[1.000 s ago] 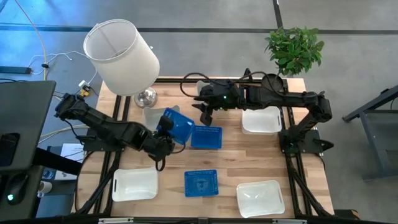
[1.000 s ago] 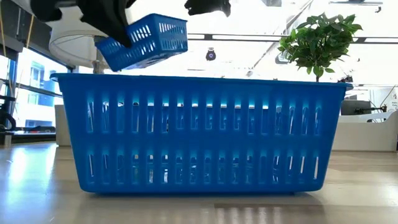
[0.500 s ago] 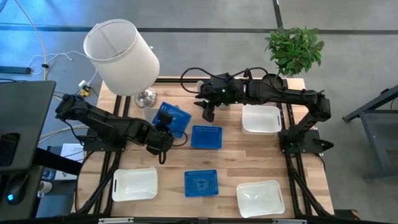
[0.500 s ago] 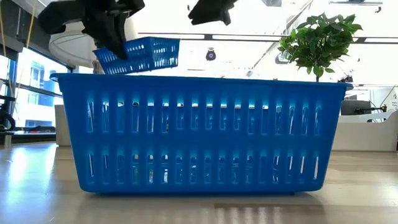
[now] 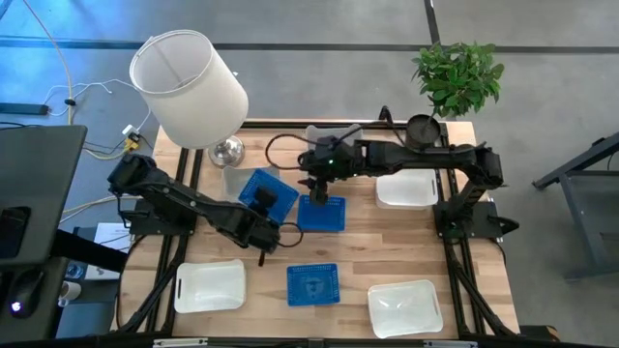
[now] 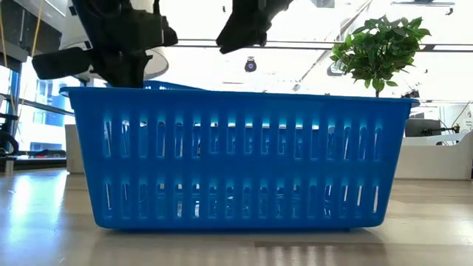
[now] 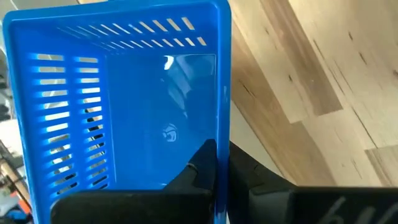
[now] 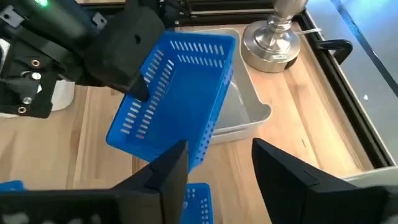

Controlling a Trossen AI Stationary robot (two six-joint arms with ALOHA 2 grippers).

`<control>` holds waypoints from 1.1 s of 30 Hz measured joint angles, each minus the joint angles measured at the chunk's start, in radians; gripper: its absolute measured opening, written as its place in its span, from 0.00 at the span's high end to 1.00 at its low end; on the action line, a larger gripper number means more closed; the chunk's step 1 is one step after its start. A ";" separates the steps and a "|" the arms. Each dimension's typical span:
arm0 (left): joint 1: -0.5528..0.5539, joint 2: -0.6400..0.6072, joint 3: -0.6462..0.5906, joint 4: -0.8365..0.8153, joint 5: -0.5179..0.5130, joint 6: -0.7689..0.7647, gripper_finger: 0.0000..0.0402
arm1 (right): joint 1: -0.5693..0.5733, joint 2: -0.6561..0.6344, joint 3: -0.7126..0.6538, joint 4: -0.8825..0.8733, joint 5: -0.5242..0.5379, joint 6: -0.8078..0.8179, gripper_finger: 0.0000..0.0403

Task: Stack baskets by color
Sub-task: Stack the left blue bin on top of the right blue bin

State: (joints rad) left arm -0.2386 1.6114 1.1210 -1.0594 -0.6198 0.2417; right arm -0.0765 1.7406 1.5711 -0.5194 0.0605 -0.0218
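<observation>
The left gripper (image 5: 259, 210) is closed on the wall of a blue basket (image 5: 267, 192) and holds it tilted above a pale grey basket (image 8: 249, 112), near the lamp base (image 8: 273, 43). The right gripper (image 5: 319, 198) stands open over another blue basket (image 5: 320, 215) in the table's middle. If the left gripper releases here, the tilted basket may land in the wrong colour. The blue baskets are slotted, rigid plastic; the grey one is smooth.

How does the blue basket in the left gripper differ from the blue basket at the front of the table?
The held basket is tilted, with the left gripper shut on its rim, and overlaps a grey basket. The front basket lies flat, alone on the table, untouched. The held basket sits near the lamp; the front basket lies between two white baskets. Both are blue with slotted walls.
</observation>
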 joint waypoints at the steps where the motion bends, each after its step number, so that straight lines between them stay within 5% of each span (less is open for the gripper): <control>1: -0.001 0.004 0.000 0.003 -0.004 -0.008 1.00 | 0.005 0.012 0.000 -0.001 0.014 0.007 0.56; 33: -0.082 0.009 0.033 0.039 -0.056 -0.036 1.00 | 0.031 0.128 0.000 0.072 -0.027 0.135 0.53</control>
State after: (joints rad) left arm -0.3203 1.6199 1.1542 -1.0200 -0.6758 0.2054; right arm -0.0452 1.8683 1.5715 -0.4473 0.0331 0.1129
